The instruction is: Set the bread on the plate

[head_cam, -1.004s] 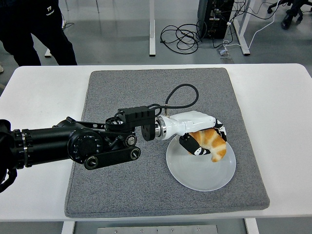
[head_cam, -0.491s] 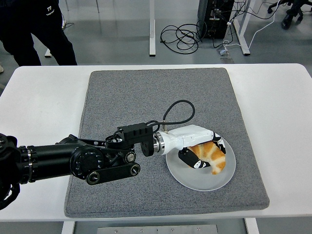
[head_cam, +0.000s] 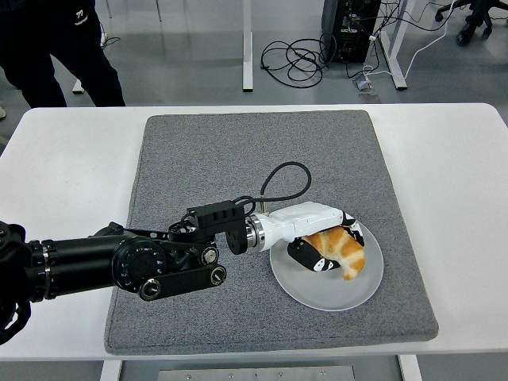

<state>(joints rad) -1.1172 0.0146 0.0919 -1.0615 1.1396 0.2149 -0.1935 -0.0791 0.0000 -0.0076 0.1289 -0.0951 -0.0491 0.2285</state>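
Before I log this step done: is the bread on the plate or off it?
Over the plate, but the left hand grips the bread; whether it touches: cannot tell.

Left arm (head_cam: 103, 266): a thick black cylindrical forearm with ribbed rings near the elbow end, carrying round black joint housings and a flat link with visible screw heads. A boxy black wrist block (head_cam: 216, 222) met a silver collar. The left hand (head_cam: 321, 238) had a white glossy shell and black-and-white fingers (head_cam: 311, 260). A black cable (head_cam: 286, 178) looped up from the wrist. Person (head_cam: 55, 44) at upper left: dark clothing with a small white mark.
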